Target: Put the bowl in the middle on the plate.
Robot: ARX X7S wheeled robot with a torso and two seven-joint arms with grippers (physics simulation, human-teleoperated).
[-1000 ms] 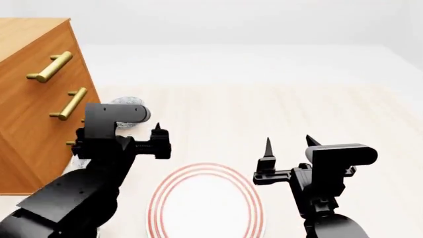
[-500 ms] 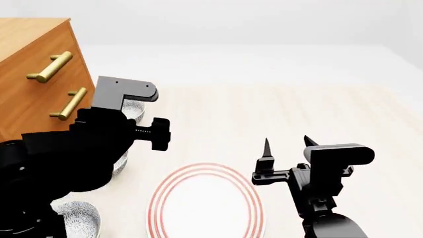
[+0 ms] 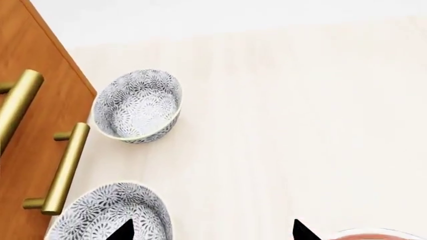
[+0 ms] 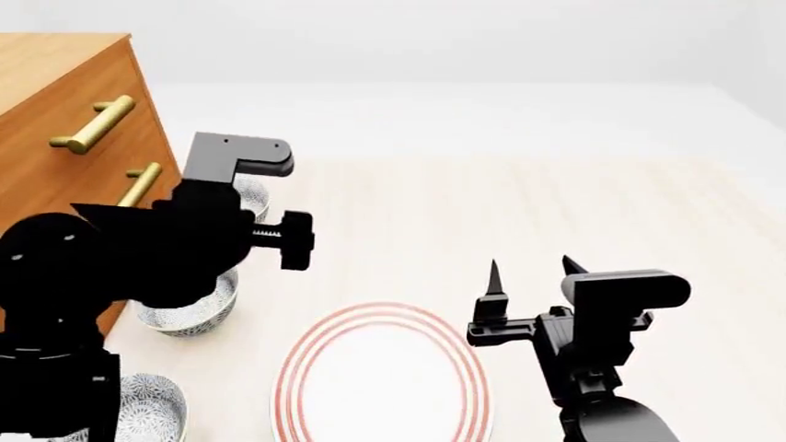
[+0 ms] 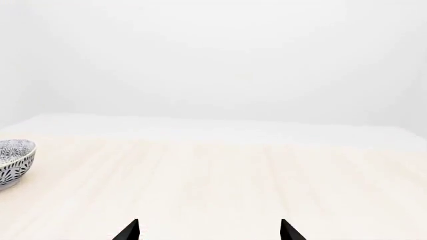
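While the left gripper [image 3: 210, 232] hangs wide and empty over the middle bowl [image 4: 187, 311], we risk clipping the dresser [image 4: 62, 129]; right gripper [image 4: 531, 273] wide, idle.

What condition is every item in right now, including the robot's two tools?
Middle bowl: upright, empty, on the table.
Far bowl: upright, empty.
Near bowl: upright, empty.
Plate: flat, bare.
Drawers: closed.
Left tool: open, holding nothing.
Right tool: open, holding nothing.
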